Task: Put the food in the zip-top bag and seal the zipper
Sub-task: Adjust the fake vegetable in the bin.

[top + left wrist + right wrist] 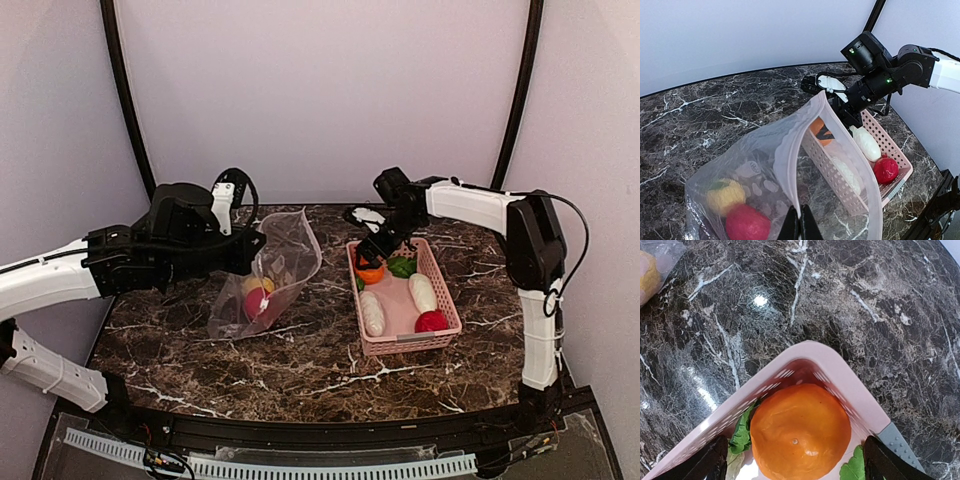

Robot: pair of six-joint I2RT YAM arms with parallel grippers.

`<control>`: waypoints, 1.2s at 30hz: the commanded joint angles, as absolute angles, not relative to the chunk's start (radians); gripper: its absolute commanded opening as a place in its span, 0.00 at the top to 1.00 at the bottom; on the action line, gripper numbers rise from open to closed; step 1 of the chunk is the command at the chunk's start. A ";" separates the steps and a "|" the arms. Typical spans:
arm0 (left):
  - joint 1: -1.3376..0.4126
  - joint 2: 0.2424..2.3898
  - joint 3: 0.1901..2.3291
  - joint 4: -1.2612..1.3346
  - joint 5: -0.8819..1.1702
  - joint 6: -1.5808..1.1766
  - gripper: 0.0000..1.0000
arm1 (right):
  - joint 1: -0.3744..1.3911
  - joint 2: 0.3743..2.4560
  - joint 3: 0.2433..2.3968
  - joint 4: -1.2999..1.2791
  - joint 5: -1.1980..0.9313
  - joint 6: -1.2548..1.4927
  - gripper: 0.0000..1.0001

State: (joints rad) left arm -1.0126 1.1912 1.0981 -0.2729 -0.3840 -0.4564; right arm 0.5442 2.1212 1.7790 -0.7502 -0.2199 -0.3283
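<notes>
Orange ball [800, 432] inside right tool [796, 442] (jaws wide).

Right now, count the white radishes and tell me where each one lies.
2. Both lie in the pink basket: the left radish along its left wall, the right radish by its right wall, behind the red ball. None shows in the bag, though its folds could hide one.

Our left arm reaches in from 8 o'clock toward 3 o'clock, the left gripper [254, 241] pinched tight on the zip-top bag [296, 246] rim. Our right arm stands upright at 4 o'clock, its forearm stretched toward 9 o'clock. The right gripper [372, 256] is tipped down with its fingers [704, 466] spread wide.
</notes>
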 commanded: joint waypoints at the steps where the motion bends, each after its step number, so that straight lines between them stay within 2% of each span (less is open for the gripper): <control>1: -1.015 1.160 1.078 -0.291 -0.402 -0.449 0.99 | 0.538 2.161 1.831 -0.784 -0.241 -0.302 0.08; 17: -1.015 1.146 1.062 -0.286 -0.399 -0.459 0.99 | 0.538 2.232 1.851 -0.796 -0.203 -0.282 0.08; 27: -1.015 1.160 1.062 -0.279 -0.391 -0.462 0.99 | 0.538 2.198 1.817 -0.777 -0.156 -0.281 0.24; 31: -1.014 1.166 1.068 -0.279 -0.391 -0.457 0.99 | 0.538 2.118 1.769 -0.769 -0.140 -0.290 0.30; 36: -1.015 1.179 1.071 -0.271 -0.392 -0.450 0.99 | 0.537 1.983 1.691 -0.761 -0.131 -0.302 0.33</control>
